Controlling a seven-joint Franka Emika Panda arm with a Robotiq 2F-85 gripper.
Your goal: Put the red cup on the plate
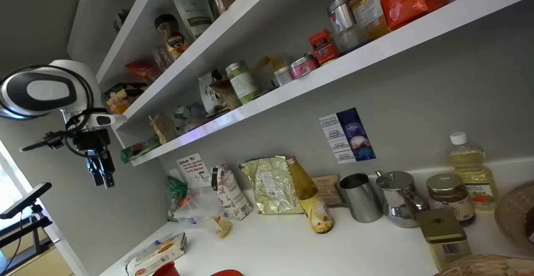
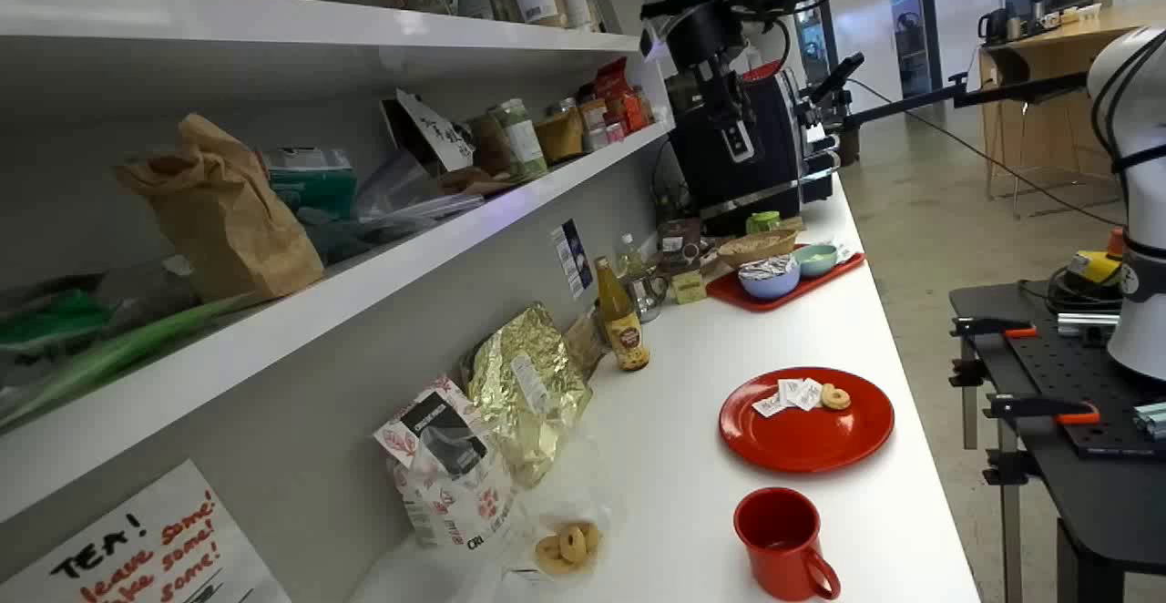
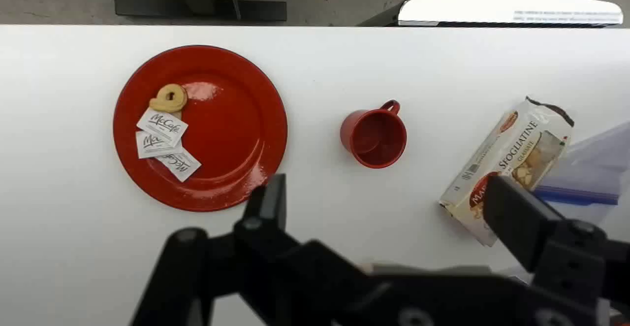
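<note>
The red cup (image 3: 374, 138) stands upright on the white counter, its handle toward the counter's front edge. It also shows in both exterior views, whole in an exterior view (image 2: 779, 544) and cut off at the bottom edge in an exterior view (image 1: 167, 270). The red plate (image 3: 231, 124) lies beside the cup, a short gap apart; it also shows in an exterior view (image 2: 811, 444). A round cookie and several paper packets lie on the plate. My gripper (image 3: 385, 190) is open and empty, high above the counter. It also shows in both exterior views (image 1: 104, 179) (image 2: 740, 140).
A pastry package (image 3: 507, 168) lies on the counter on the cup's far side from the plate. A gold foil bag (image 2: 528, 393), a bottle (image 2: 621, 316) and a bag of rings (image 2: 569, 546) stand along the wall. A loaded shelf (image 1: 267, 101) overhangs the counter.
</note>
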